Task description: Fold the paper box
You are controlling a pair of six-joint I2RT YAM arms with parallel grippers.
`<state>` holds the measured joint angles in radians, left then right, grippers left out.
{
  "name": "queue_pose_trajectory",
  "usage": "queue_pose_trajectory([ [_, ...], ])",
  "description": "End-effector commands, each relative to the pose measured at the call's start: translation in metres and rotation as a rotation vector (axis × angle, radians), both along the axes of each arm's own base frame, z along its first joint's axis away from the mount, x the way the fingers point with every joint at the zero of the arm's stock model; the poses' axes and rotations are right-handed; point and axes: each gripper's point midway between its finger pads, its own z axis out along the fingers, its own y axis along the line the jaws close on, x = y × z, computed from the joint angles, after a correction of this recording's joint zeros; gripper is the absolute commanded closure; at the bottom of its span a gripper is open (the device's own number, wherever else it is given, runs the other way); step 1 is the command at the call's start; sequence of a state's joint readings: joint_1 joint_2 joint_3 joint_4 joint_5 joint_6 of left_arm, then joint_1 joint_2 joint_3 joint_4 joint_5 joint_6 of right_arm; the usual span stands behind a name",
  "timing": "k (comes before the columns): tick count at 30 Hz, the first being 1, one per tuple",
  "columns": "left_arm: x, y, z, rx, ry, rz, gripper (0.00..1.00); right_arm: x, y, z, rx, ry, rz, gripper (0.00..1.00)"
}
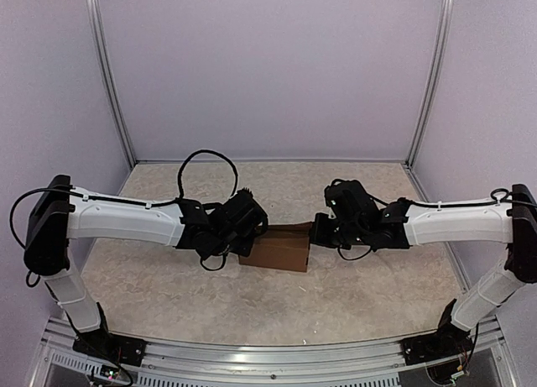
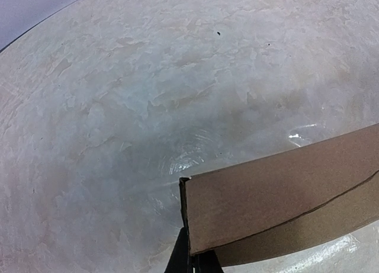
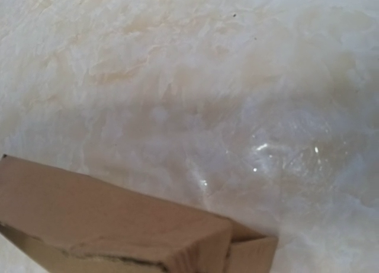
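From the overhead camera I see the paper box (image 1: 277,251) sitting at the middle of the table (image 1: 168,279), a small brown carton with its long side running left to right and its top panels down; both arms reach inward from their bases and meet at it, one at each end; the left gripper (image 1: 262,228) is at the box's left end, up by the top edge, and the right gripper (image 1: 315,230) is against the right end at about the same height; from above both sets of jaws look drawn tight, with no gap between the tips; whether either one pinches a cardboard wall or only presses against it I cannot tell; on my left wrist feed the carton comes in from the right, a plain side panel with a seam running along it, and its near vertical corner edge stands just above my dark fingers (image 2: 190,256), which are closed together and touching that corner at the bottom of the view; on my right wrist feed the box fills the lower left, its top face toward the lens and a short end flap showing at the right corner, slightly out of line with the panel beside it; my own fingers are out of that picture; the mottled pale surface around the carton shows a few glare spots.
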<state>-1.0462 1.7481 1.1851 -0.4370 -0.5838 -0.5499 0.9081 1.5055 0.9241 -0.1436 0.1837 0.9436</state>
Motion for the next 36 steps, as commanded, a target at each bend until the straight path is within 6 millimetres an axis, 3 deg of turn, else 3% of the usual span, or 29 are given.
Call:
queue_pose_trajectory([
  [1, -0.006, -0.016, -0.006, -0.02, 0.022, -0.034, 1.0, -0.006, 0.006, 0.014, 0.036, 0.0, 0.003, 1.0],
  [18, -0.007, -0.016, -0.006, -0.009, 0.011, -0.032, 1.0, -0.001, 0.002, 0.016, 0.093, 0.039, -0.023, 1.0],
  [36, -0.007, -0.019, -0.006, -0.007, 0.017, -0.035, 1.0, -0.015, -0.008, -0.018, 0.013, 0.045, -0.025, 1.0],
])
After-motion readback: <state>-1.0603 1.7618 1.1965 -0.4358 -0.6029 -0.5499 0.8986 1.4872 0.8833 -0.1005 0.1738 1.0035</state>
